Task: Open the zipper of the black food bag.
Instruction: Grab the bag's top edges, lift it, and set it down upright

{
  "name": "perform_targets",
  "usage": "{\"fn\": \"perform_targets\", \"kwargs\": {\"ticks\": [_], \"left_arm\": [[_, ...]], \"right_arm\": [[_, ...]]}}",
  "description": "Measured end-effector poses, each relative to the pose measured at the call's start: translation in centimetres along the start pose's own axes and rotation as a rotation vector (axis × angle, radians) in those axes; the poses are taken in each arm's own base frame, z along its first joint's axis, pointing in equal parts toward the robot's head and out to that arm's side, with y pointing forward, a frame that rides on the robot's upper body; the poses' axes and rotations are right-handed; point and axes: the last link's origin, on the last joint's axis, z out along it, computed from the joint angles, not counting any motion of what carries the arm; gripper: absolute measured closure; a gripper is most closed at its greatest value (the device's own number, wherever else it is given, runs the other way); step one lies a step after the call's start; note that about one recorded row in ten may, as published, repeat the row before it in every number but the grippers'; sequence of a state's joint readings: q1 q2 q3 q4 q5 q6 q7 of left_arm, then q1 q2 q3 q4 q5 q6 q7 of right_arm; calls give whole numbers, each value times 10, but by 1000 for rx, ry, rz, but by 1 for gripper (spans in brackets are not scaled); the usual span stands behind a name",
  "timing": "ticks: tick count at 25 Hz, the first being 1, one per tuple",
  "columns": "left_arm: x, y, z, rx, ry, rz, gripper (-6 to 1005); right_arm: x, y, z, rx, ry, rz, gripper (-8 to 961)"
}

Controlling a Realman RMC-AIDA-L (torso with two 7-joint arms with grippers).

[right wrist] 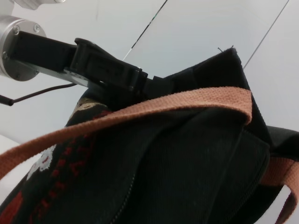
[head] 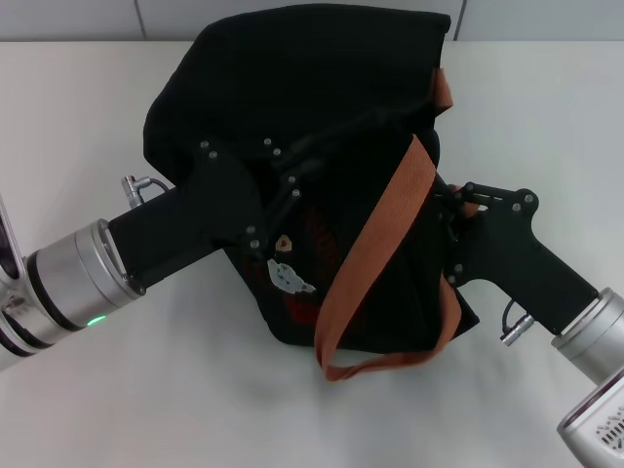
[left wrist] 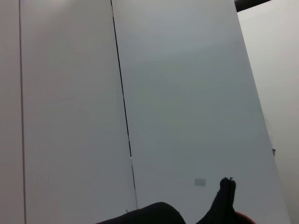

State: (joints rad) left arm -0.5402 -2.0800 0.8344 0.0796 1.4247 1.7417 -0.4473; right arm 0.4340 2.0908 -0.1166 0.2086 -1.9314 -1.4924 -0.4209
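The black food bag (head: 322, 88) slumps on the white table, leaning toward me, with bear pictures (head: 288, 275) on its front. One orange-brown strap (head: 385, 234) crosses the front and loops down onto the table. My left gripper (head: 283, 190) reaches in from the left and lies against the bag's upper front. The right wrist view shows it (right wrist: 140, 81) pressed to the bag (right wrist: 196, 154) just above a strap (right wrist: 177, 105). My right gripper (head: 456, 210) is at the bag's right side, touching the fabric. The zipper and its pull tab are hidden in the black folds.
The white table (head: 117, 390) stretches around the bag on all sides. Grey wall panels (left wrist: 187, 93) stand behind it. The left wrist view shows mostly wall, with a bit of the bag's top (left wrist: 159, 212) at its edge.
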Motion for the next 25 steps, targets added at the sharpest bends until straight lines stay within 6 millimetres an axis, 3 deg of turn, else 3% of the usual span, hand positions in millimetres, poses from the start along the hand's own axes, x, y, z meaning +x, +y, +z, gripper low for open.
{"fn": "perform_targets", "kwargs": {"ticks": [7, 12, 25], "left_arm": [[0, 0, 0, 1, -3, 1, 828], [-1, 0, 0, 2, -4, 1, 825], [-1, 0, 0, 6, -3, 11, 817]], "right_arm": [[0, 0, 0, 0, 1, -14, 861], [0, 1, -1, 1, 4, -27, 931], [1, 1, 0, 0, 12, -32, 955]]}}
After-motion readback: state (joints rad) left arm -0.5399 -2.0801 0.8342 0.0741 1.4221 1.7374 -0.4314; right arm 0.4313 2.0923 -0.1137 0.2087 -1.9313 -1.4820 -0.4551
